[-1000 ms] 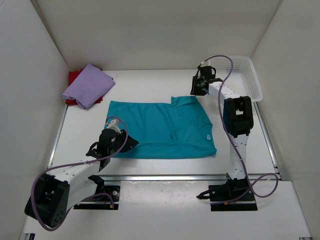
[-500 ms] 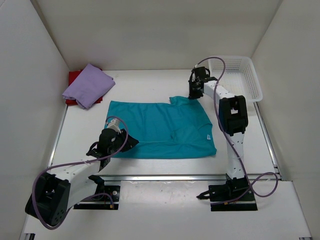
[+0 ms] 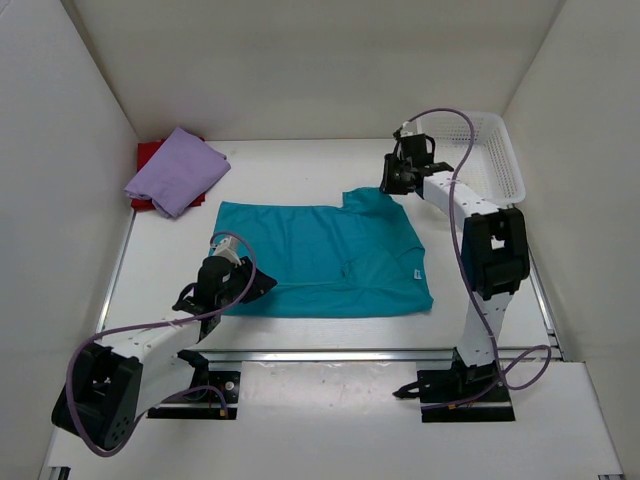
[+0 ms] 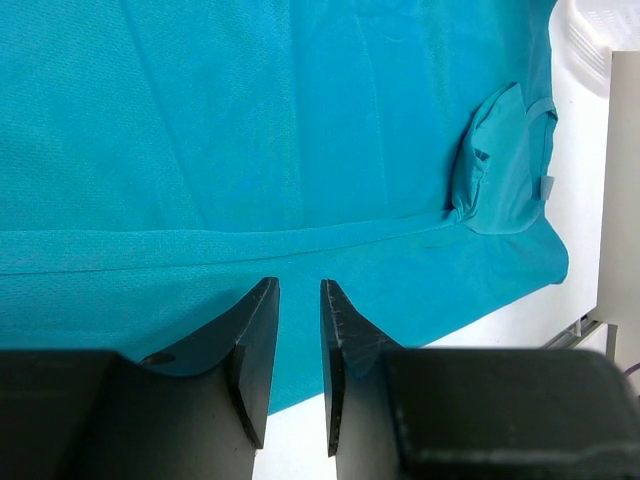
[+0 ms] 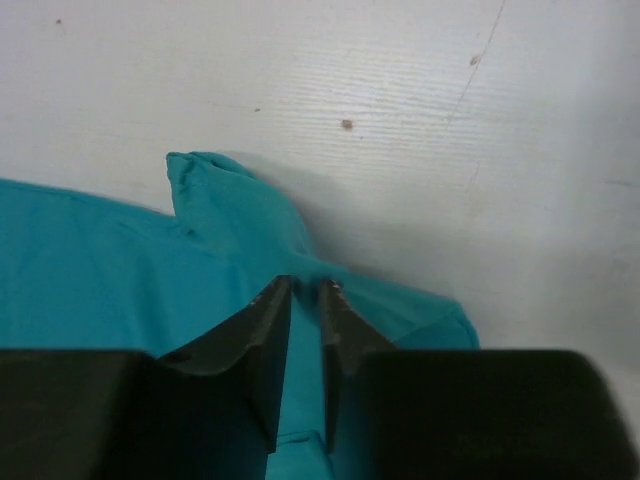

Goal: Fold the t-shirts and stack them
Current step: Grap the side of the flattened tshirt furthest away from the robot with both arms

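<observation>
The teal t-shirt (image 3: 330, 255) lies spread flat in the middle of the table. My left gripper (image 3: 262, 285) sits low at its near left edge. In the left wrist view the jaws (image 4: 298, 290) stand a narrow gap apart with teal cloth (image 4: 250, 130) in it. My right gripper (image 3: 390, 187) is at the shirt's far right corner by the sleeve. In the right wrist view it (image 5: 305, 285) is shut on a raised pinch of teal cloth (image 5: 90, 260). The lavender t-shirt (image 3: 178, 170) lies folded on the red t-shirt (image 3: 148, 153) at the far left.
A white mesh basket (image 3: 500, 160) stands at the far right, just behind the right arm, and its corner shows in the left wrist view (image 4: 600, 30). White walls close in the table on the left, back and right. A metal rail (image 3: 330, 353) runs along the near edge.
My right gripper rose a little at the shirt's far right corner. The corner barely shifted. My left gripper stayed put.
</observation>
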